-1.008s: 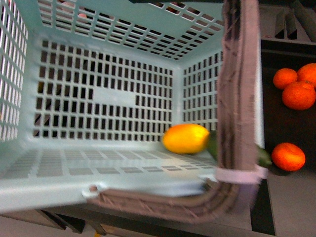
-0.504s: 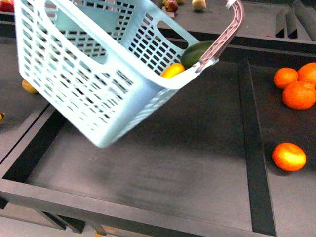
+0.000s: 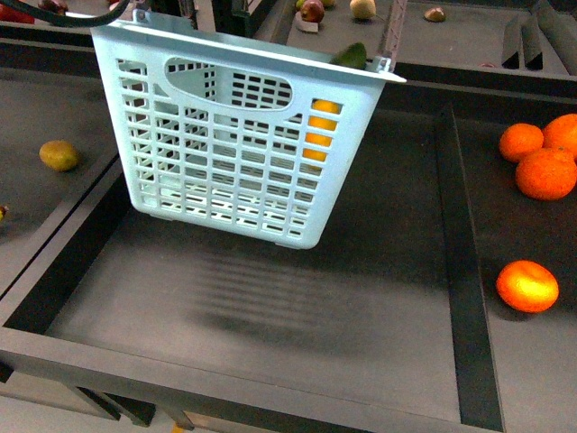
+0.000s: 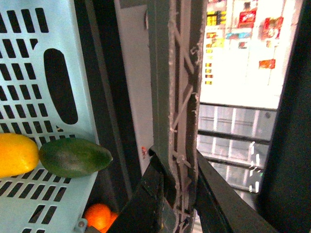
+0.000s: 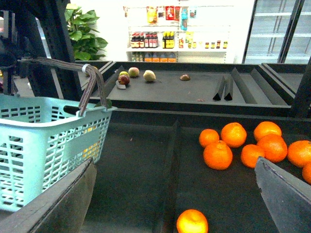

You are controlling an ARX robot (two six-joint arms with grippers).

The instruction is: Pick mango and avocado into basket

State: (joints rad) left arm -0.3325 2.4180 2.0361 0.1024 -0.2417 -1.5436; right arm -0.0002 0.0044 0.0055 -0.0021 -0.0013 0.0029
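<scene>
Left gripper point(image 4: 177, 194) seen clamped on basket handle point(image 4: 177, 97), jaws pressed against both sides. Basket point(image 3: 225, 153) held lifted above dark display tray point(image 3: 270, 307), tilted. Mango point(image 4: 14, 154) and avocado point(image 4: 74, 157) seen inside basket, lying touching on slotted wall. Right gripper point(image 5: 175, 194) seen spread wide, nothing between fingers, well apart from basket. Oranges point(image 5: 243, 143) lie in neighbouring compartment, one orange point(image 3: 527, 285) apart from group.
</scene>
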